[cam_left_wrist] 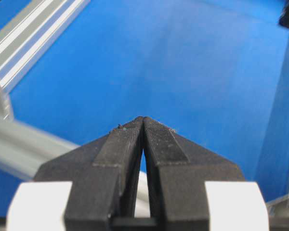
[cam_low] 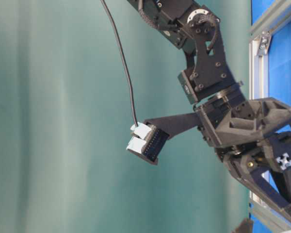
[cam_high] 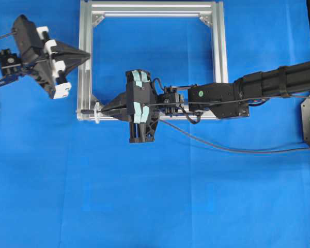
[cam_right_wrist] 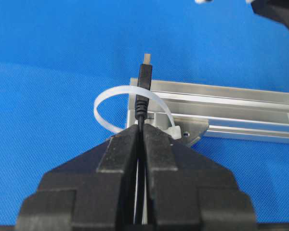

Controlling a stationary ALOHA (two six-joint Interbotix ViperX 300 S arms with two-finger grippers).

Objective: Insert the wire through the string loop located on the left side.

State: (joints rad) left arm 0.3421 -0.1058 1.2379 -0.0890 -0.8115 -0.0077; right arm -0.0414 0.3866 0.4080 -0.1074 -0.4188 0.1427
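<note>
My right gripper (cam_high: 105, 108) (cam_right_wrist: 141, 126) is shut on the wire (cam_high: 222, 147), just behind its dark plug (cam_right_wrist: 144, 79). The plug pokes through the white string loop (cam_right_wrist: 108, 95) (cam_high: 97, 112) at the frame's bottom-left corner. Its metal tip shows beyond the band, and from overhead the plug end (cam_high: 84, 110) lies left of the loop. The rest of the wire trails right across the blue cloth. My left gripper (cam_high: 87, 53) (cam_left_wrist: 143, 119) is shut and empty, its tip over the frame's left rail, well above the loop.
The square aluminium frame (cam_high: 155, 8) lies on the blue cloth; its rails (cam_left_wrist: 19, 43) (cam_right_wrist: 231, 96) show in both wrist views. The right arm (cam_high: 268, 82) stretches across the frame's bottom rail from the right.
</note>
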